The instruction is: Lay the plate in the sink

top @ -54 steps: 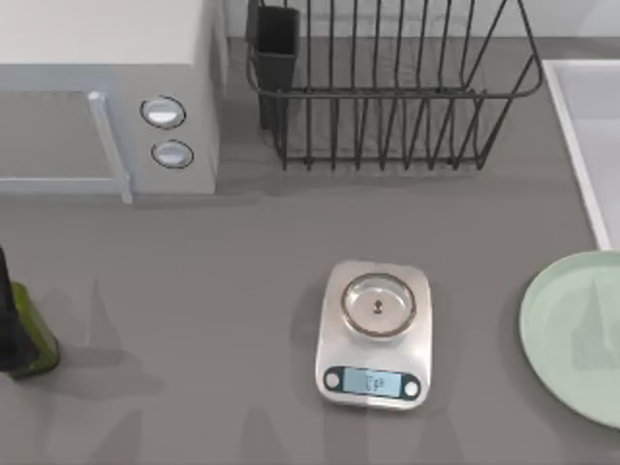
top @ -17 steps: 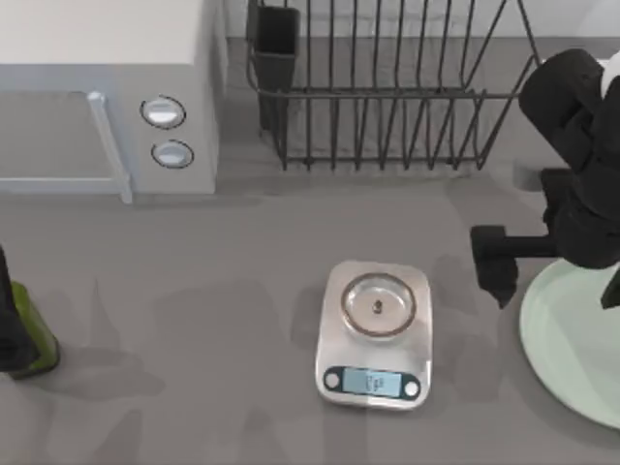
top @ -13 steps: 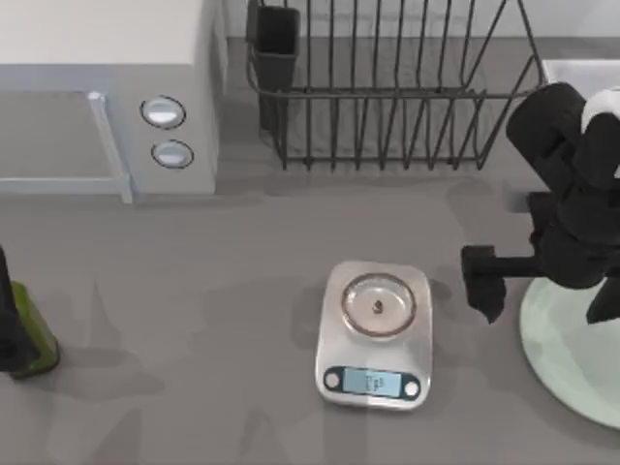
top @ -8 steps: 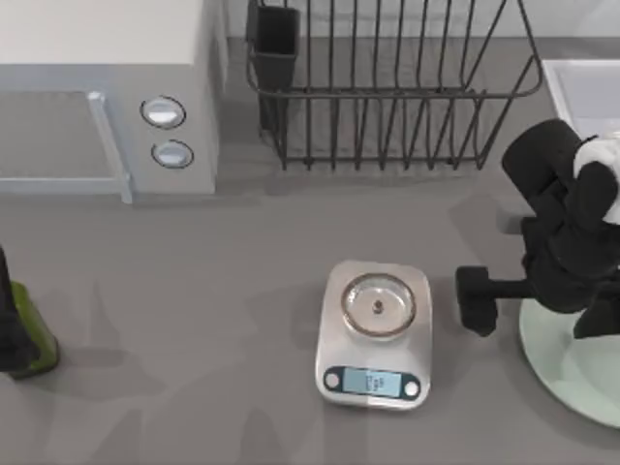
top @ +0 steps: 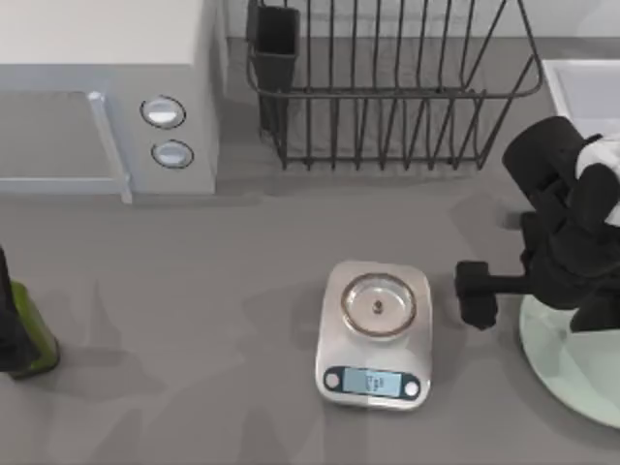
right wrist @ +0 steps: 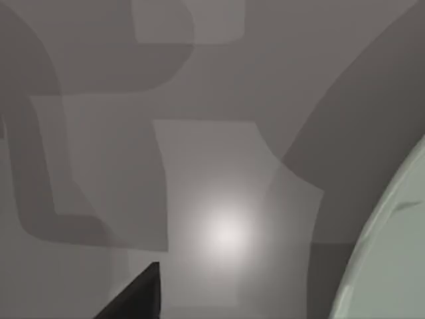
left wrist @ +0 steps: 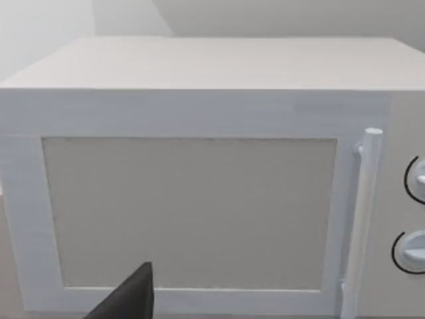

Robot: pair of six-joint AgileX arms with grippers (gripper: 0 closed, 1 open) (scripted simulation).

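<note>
The pale mint-green plate [top: 572,373] lies flat on the counter at the right edge, partly cut off by the frame. Its rim also curves through the right wrist view [right wrist: 392,266]. My right gripper [top: 538,305] hangs open over the plate's left edge. One dark finger [top: 477,294] stands over bare counter left of the plate, and the other is over the plate. The sink [top: 572,116] shows its pale rim at the back right corner. My left arm is parked facing the microwave, and one fingertip [left wrist: 129,299] shows in its wrist view.
A steel kitchen scale [top: 374,334] stands in the middle, just left of the right gripper. A black wire dish rack [top: 387,87] stands at the back, left of the sink. A white microwave [top: 107,97] fills the back left, and a green bottle [top: 29,334] stands at the left edge.
My right arm came in from the right and moved forward and left over the plate's left edge. In the last half second it barely shifted. The plate has not moved.
</note>
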